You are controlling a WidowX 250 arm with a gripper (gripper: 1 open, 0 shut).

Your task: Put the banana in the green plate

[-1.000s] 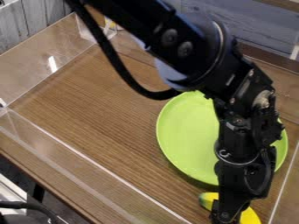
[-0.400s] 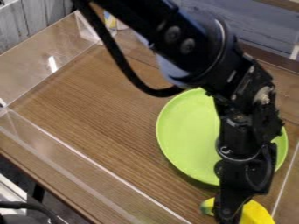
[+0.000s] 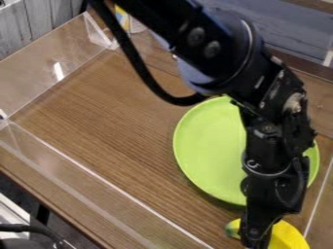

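The banana [image 3: 282, 236] lies on the wooden table at the bottom right, just in front of the near rim of the green plate [image 3: 211, 146]. It is small and yellow, with a greenish tip showing to the left of the fingers. My gripper [image 3: 258, 230] points straight down from the black arm and is shut on the banana, its fingers covering the fruit's middle. The wide lime-green plate lies flat behind the gripper, and the arm hides its right part.
Clear plastic walls [image 3: 39, 146] fence the wooden table [image 3: 104, 117] on the left and near sides. A bluish shape [image 3: 189, 76] shows behind the arm beyond the plate. A black cable loops down from the arm over the table's middle.
The fingers have closed in on the banana. The arm has shifted a little to the right above it.
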